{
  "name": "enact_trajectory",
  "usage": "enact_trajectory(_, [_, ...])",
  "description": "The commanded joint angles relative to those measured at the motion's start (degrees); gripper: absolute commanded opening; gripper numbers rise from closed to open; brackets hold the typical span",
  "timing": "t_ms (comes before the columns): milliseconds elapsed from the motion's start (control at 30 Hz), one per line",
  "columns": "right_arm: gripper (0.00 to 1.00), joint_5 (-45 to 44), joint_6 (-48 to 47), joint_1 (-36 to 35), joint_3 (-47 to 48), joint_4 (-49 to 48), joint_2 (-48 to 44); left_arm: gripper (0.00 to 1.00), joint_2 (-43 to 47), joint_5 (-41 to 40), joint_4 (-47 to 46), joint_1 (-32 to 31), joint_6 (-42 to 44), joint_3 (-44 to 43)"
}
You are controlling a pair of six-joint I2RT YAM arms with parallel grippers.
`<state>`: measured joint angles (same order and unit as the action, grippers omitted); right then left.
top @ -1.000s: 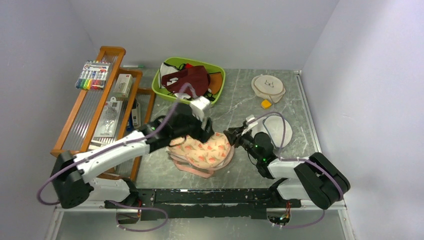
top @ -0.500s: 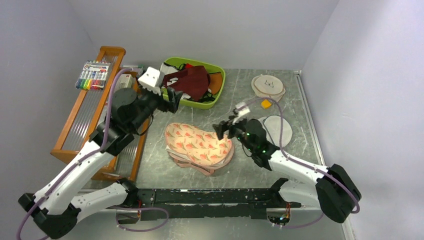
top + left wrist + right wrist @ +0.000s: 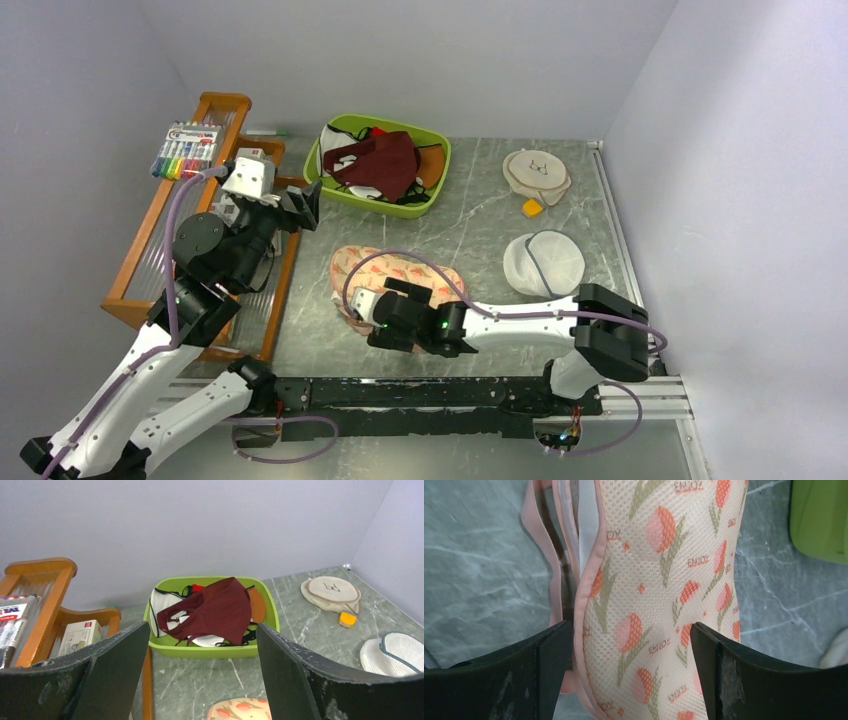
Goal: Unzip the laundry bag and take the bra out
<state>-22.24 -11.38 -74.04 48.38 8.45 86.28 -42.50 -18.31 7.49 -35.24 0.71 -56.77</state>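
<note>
The laundry bag, a cream-peach pouch with a red and green flower print and pink edging, lies flat mid-table. In the right wrist view the laundry bag fills the middle of the frame. Its pink edges gape along the left side, and a white layer shows in the gap; I cannot tell whether that is the bra. My right gripper hovers open over the bag's near-left end, one finger on each side of it. My left gripper is raised beside the rack, open and empty, with the bag's tip below it.
A green tub at the back holds a maroon garment. A round white mesh bag, a cream disc and a small yellow piece lie on the right. A wooden rack lines the left side.
My left arm has lifted off the bag and swung back left toward the rack. My right arm has moved from the bag's right end to its near-left end, and its jaws have opened.
</note>
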Motion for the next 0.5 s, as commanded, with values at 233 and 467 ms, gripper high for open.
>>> enact_trajectory(233, [0.83,-12.38,-1.58,-5.14,7.02,9.27,7.87,0.88,-1.87,2.1,-1.6,1.47,-0.09,-0.35])
enact_trajectory(467, [0.81,-12.03,0.05,-6.0,7.0,6.26,9.19,0.88,-2.75,2.88,-1.34,1.49,-0.36,-0.39])
